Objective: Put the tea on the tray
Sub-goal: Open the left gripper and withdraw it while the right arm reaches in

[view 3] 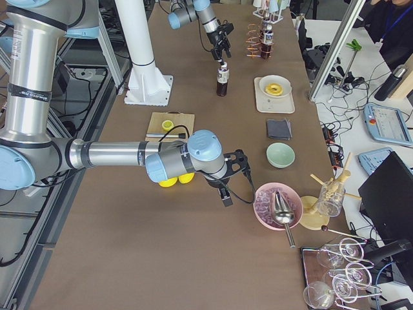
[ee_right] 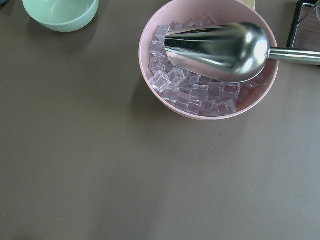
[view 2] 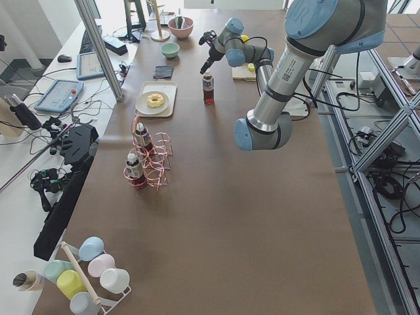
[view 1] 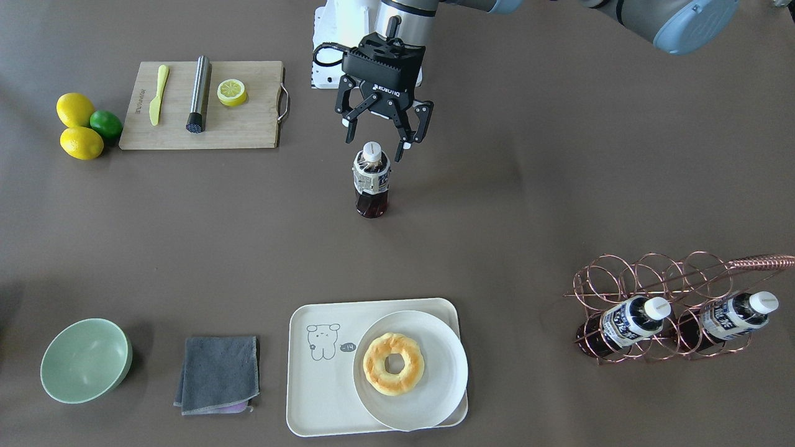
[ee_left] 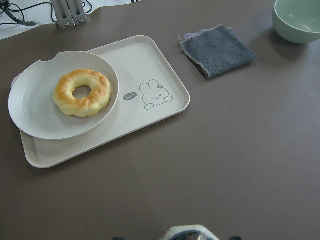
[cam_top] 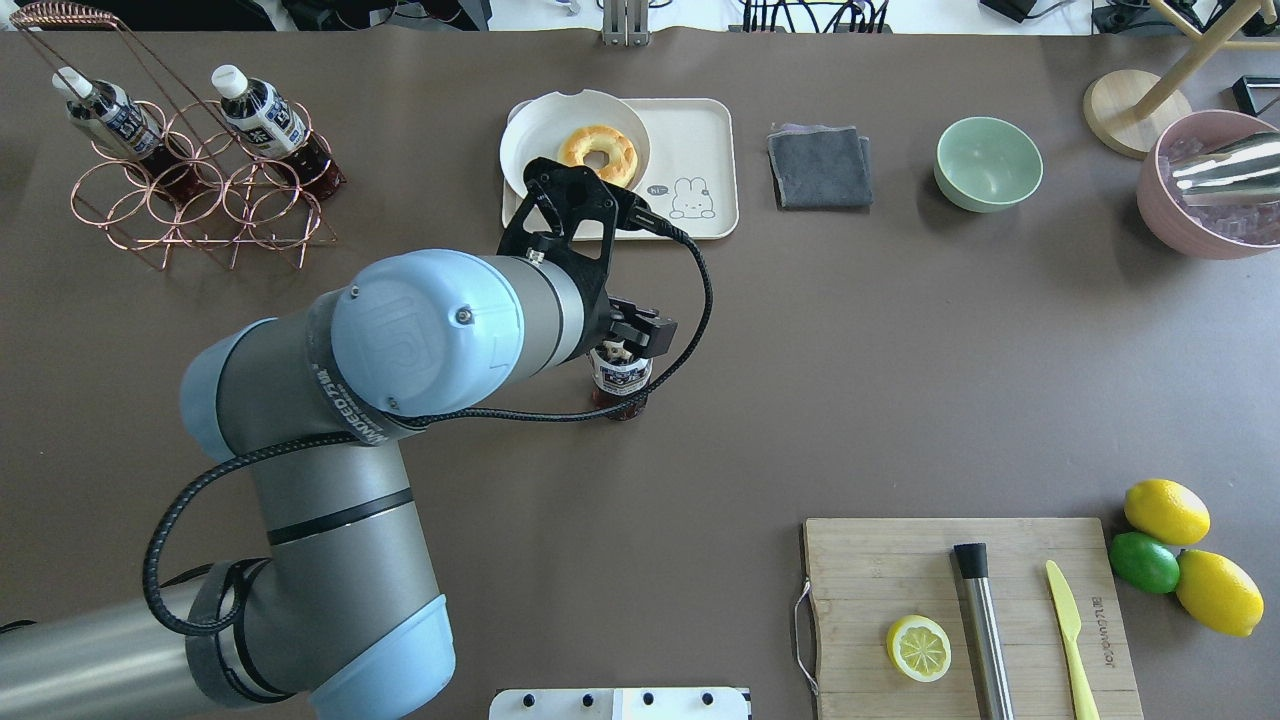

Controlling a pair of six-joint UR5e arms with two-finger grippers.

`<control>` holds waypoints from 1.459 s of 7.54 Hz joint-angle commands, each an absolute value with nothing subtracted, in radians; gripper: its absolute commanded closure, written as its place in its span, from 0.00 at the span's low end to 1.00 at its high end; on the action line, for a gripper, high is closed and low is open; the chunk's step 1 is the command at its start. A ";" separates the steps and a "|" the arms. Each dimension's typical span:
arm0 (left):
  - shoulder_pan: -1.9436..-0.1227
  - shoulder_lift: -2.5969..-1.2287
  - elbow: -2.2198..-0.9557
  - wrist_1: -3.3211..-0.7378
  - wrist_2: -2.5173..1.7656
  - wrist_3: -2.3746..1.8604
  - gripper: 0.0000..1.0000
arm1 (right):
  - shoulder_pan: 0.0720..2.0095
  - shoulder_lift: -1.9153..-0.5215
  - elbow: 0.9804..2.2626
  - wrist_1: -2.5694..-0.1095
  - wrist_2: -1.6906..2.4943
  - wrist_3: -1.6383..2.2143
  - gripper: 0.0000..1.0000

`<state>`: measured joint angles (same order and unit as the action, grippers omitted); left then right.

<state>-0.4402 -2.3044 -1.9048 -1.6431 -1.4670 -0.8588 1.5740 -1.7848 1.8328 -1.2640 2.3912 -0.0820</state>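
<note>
Left gripper [view 1: 377, 143], fingers spread, just above the upright bottle [view 1: 371, 179]: probably light, stiff, slippery; best gripped at the labelled middle.

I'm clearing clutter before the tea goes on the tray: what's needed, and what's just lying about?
Needed: tea, tray, left gripper.
Lying about: plate, doughnut, cloth, green bowl, cutting board, lemons, lime, rack, ice bowl.

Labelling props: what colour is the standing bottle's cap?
White screw cap on the clear plastic tea bottle; front-facing view.
</note>
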 commanded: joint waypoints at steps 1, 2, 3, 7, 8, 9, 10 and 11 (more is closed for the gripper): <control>-0.551 -2.232 -2.027 -1.618 -1.606 -0.859 0.03 | 1.572 -1.773 1.839 -1.264 2.401 -0.054 0.00; -0.675 -2.142 -2.080 -1.617 -1.759 -0.858 0.03 | 1.568 -1.772 1.879 -1.266 2.426 0.007 0.00; -0.775 -2.052 -2.130 -1.618 -1.872 -0.835 0.03 | 1.540 -1.772 1.937 -1.267 2.439 0.111 0.00; -1.108 -1.693 -2.212 -1.628 -2.126 -0.403 0.02 | 1.262 -1.480 2.020 -1.262 2.405 0.669 0.00; -1.200 -1.613 -2.195 -1.631 -2.181 -0.268 0.02 | 1.153 -1.380 2.022 -1.262 2.323 0.810 0.00; -1.289 -1.567 -2.159 -1.631 -2.227 -0.158 0.02 | 1.032 -1.285 2.022 -1.270 2.216 0.959 0.00; -1.352 -1.522 -2.122 -1.632 -2.230 -0.053 0.02 | 0.929 -1.202 2.022 -1.310 2.118 1.068 0.00; -1.403 -1.505 -2.076 -1.646 -2.230 0.022 0.02 | 0.845 -1.081 2.022 -1.448 2.024 1.122 0.00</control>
